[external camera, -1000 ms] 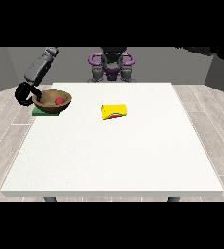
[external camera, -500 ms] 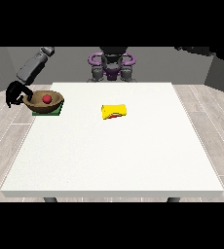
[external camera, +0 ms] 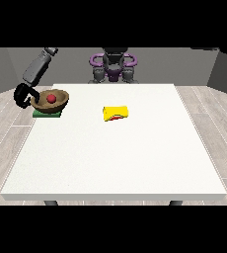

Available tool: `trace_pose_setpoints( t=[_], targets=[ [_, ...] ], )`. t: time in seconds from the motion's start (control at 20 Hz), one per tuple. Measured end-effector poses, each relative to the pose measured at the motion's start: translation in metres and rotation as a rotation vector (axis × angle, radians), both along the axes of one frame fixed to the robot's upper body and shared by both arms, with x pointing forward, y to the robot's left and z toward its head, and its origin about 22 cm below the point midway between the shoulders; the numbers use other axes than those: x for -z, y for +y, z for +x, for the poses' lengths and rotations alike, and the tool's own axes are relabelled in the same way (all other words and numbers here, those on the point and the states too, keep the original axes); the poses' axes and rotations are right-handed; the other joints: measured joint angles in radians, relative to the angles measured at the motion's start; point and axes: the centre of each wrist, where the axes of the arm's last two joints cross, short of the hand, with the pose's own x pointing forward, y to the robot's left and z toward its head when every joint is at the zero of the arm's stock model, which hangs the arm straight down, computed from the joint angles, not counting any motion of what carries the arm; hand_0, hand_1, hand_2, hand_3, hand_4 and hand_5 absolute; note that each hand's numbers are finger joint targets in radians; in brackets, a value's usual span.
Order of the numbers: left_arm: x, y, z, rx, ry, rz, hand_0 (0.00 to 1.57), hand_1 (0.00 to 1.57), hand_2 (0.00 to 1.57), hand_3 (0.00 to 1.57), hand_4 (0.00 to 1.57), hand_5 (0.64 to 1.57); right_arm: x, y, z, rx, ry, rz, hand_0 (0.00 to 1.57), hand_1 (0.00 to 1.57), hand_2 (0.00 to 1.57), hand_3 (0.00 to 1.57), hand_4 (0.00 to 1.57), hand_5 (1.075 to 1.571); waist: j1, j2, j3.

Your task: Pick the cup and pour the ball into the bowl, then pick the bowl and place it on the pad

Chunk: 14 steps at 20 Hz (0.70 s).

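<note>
Bowl (external camera: pixel 50 100): brown, upper left of the frame, resting on the green pad (external camera: pixel 47 113).
Ball (external camera: pixel 51 98): red, inside the bowl.
Cup (external camera: pixel 115 112): yellow, on its side near the table (external camera: pixel 115 163) centre.
Hand at the view's left (external camera: pixel 23 95): curled round the bowl's left rim.

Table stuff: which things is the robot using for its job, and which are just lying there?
For the job:
- brown bowl
- red ball, inside the bowl
- green pad, under the bowl
- yellow cup, on its side
- hand at the view's left, by the bowl

Just lying about:
- nothing; only the white table holding it all
</note>
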Motion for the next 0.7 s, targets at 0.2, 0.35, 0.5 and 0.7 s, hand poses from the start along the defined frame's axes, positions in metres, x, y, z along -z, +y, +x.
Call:
trace_pose_setpoints(
  t=[0.2, 0.35, 0.5, 0.7],
  targets=[
    [0.019, 0.004, 0.005, -0.014, 0.076, -0.016, 0.0, 0.0, 0.0, 0.0, 0.65, 1.544, 0.007, 0.007, 0.002, -0.014, 0.098, -0.004, 1.57, 1.57, 1.57, 1.4, 0.95, 1.545, -0.013, -0.075, -0.0001],
    [0.018, 0.013, 0.002, -0.033, 0.108, -0.015, 0.0, 0.0, 0.0, 0.0, 0.65, 1.538, 0.007, 0.003, 0.0, 0.01, 0.138, 0.071, 1.34, 1.34, 1.57, 1.06, 0.0, 1.571, -0.028, -0.105, 0.0001],
    [0.015, 0.017, 0.001, -0.038, 0.09, -0.013, 0.0, 0.0, 0.0, 0.0, 0.64, 1.542, -0.006, -0.006, -0.001, 0.057, 0.14, 0.08, 0.0, 0.0, 0.0, 0.0, 0.0, 1.514, -0.026, -0.088, 0.0002],
    [0.009, 0.014, 0.002, -0.019, 0.091, -0.015, 0.0, 0.0, 0.0, 0.0, 0.87, 1.557, -0.015, -0.012, -0.001, 0.092, 0.164, 0.067, 0.0, 0.0, 0.0, 0.0, 0.0, 1.484, -0.016, -0.1, 0.0006]
  ],
)
